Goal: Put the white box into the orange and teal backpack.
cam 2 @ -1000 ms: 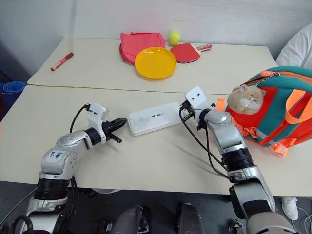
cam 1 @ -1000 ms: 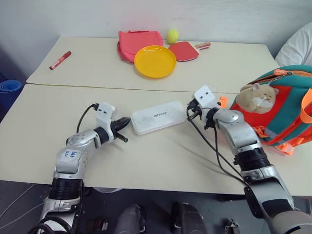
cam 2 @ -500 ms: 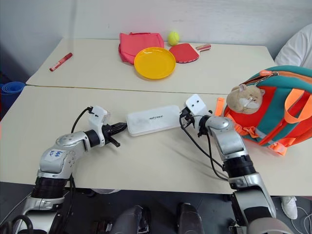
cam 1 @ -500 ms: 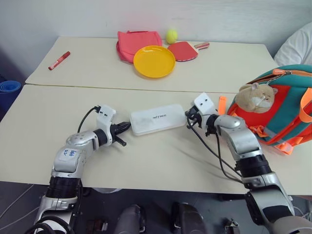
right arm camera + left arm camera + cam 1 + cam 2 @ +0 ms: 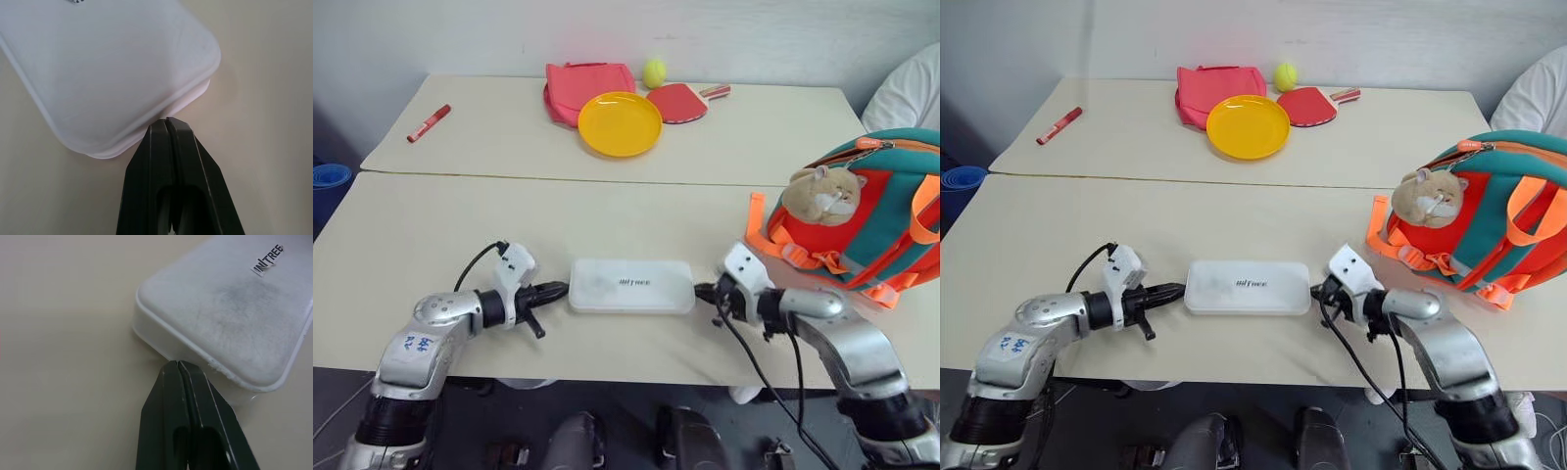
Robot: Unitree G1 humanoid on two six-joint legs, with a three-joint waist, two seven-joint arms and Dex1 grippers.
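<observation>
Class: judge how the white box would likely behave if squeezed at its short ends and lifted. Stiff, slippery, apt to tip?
The white box looks like a rigid moulded case, so it probably stays stiff. Its smooth rounded ends may slip against the shut left gripper and right gripper. Long and flat, it could swing or drop.

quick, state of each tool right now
left tool: shut, tip against one end of the white box, holding nothing
right tool: shut, tip against its other end, holding nothing

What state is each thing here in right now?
white box: flat on the table, lid closed, pinched endwise between both tools.
left tool: shut, tip against the box's end.
right tool: shut, tip against the other end.
orange and teal backpack: lying on the table, apart from the box.
</observation>
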